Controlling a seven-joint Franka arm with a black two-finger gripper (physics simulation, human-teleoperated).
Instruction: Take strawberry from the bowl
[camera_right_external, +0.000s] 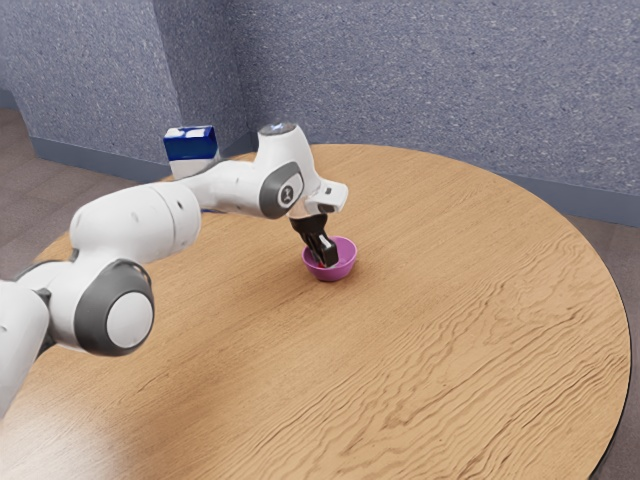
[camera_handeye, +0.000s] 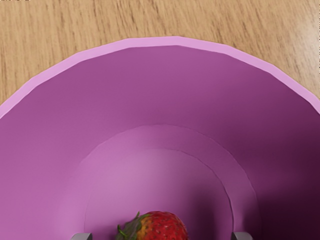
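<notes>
My gripper (camera_right_external: 324, 260) reaches down into the purple bowl (camera_right_external: 343, 268) on the table, its tips inside the rim. A bit of red from the strawberry (camera_right_external: 321, 265) shows by the fingertips, most of it hidden there. Seen from the wrist, the red strawberry (camera_handeye: 164, 227) with green leaves lies low in the bowl (camera_handeye: 150, 95), between the two tips of the open gripper (camera_handeye: 162, 236), with space on both sides of it. The strawberry's lower part is cut off in that view.
A blue and white box (camera_right_external: 192, 150) stands behind the arm, toward the exterior view's upper left. The bowl rests on a round wooden table (camera_right_external: 450, 300), and grey walls rise beyond its far edge.
</notes>
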